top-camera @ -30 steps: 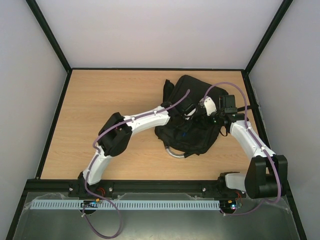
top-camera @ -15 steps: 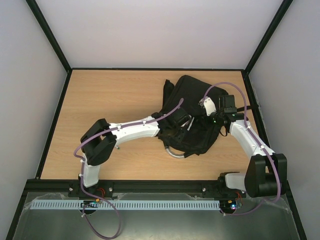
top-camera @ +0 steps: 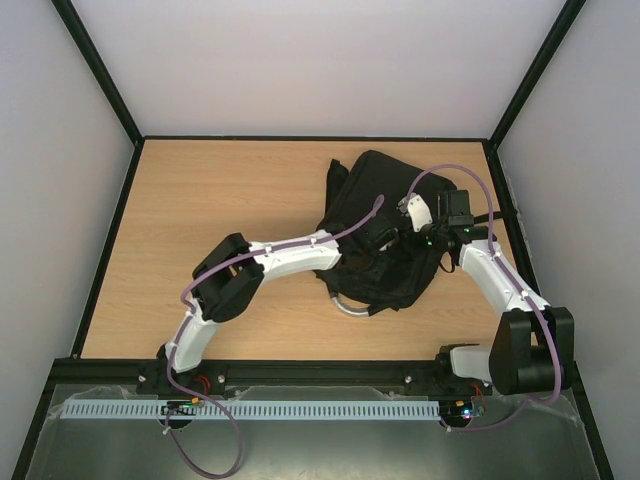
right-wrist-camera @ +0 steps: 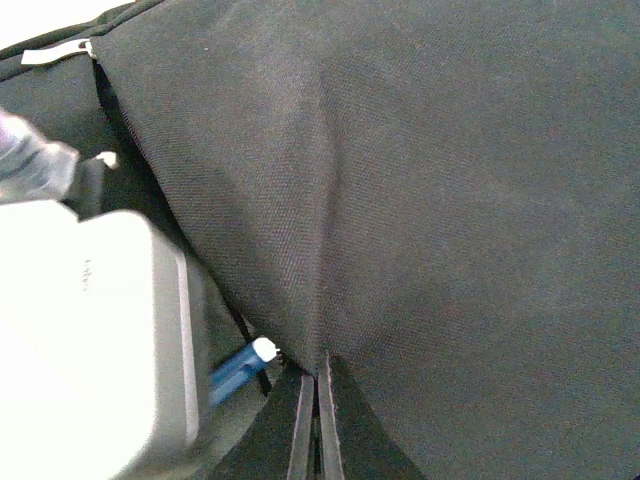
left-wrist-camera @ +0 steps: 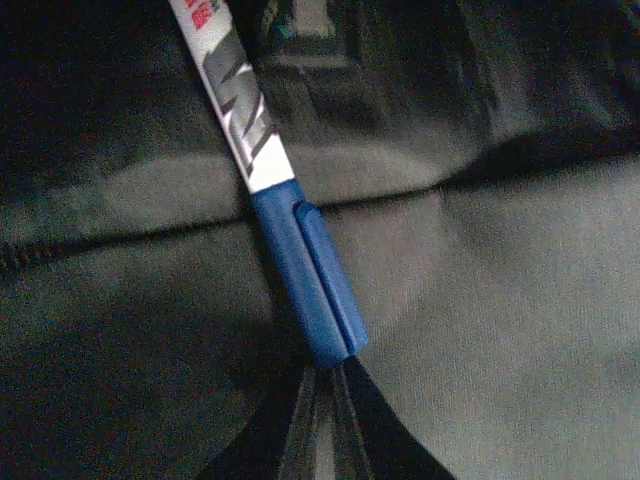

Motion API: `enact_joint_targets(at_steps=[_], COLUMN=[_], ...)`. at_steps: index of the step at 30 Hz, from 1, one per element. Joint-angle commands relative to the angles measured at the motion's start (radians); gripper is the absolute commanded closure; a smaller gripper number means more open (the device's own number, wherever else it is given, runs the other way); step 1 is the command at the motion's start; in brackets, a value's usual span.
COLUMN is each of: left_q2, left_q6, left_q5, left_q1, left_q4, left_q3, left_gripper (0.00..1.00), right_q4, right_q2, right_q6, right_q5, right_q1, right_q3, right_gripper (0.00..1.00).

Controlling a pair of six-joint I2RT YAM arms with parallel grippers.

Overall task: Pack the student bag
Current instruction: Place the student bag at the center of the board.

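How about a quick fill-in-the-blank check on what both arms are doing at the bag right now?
1. The pen held in the left gripper has a ___ cap.
2. The right gripper has its jaws shut on the ___ fabric of the student bag.
3. In the top view, the student bag lies on the ___ half of the table.

Missing words: blue; black; right.

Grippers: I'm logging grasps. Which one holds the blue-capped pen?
The left gripper: its fingertips clamp the pen by its blue cap. The right gripper pinches only black fabric of the student bag.
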Motion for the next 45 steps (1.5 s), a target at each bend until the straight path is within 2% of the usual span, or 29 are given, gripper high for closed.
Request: enact_joint_targets(at_steps=[1,12,17,22,29,33,37,41,45], left_q2=[0.065,0.154,0.13,0.107,-0.052,-0.147,-0.296,-0.477,-0.631], left_q6=[-0.013,-0.06,-0.061,-0.05,-0.062,-0.049,-0.009,-0.005,-0.067], left_q5=[-0.075,-0.217,-0.268,-0.221,-0.197,-0.137,-0.095,-0.137,-0.27], left_q1=[0.006,0.062,0.064,0.067,0.066,0.065,0.056,0.05,0.061], left_q4=[0.009,0.134,0.268,0.358,0.433,0.365,0.323,0.283,0.179], left_q3=[0.082,0.168,0.113,0.047,-0.134,-0.199,-0.344,-0.511,-0.642], left_gripper=[0.97,0.98,0.97,0.93,0.84,0.75,0.63,0.58,0.48], right_q4=[-0.036,-0.038,-0.038,-0.04,-0.039,-0.042,-0.041,-0.042,-0.043], right_q2=[0.002,0.002,0.002,0.0,0.003,-0.001,-0.009,-0.005,0.001], right_q6=[-0.003,-0.004,-0.004,-0.003,-0.006,-0.005,-0.004,-0.007,-0.01], right_q5=[-0.048,-0.048,-0.051,-0.053,-0.057,-0.062,-0.065,-0.07,-0.076], right_q1=[0.004,0.002,0.0,-0.003,-0.005,-0.009,-0.013,-0.014,-0.014], right_q3=[-0.006,-0.006,-0.004,-0.004,-0.005,-0.002,-0.002,-0.003,-0.001], right_gripper=[0.99,0.99,0.99,0.99,0.99,0.99,0.99,0.99,0.99])
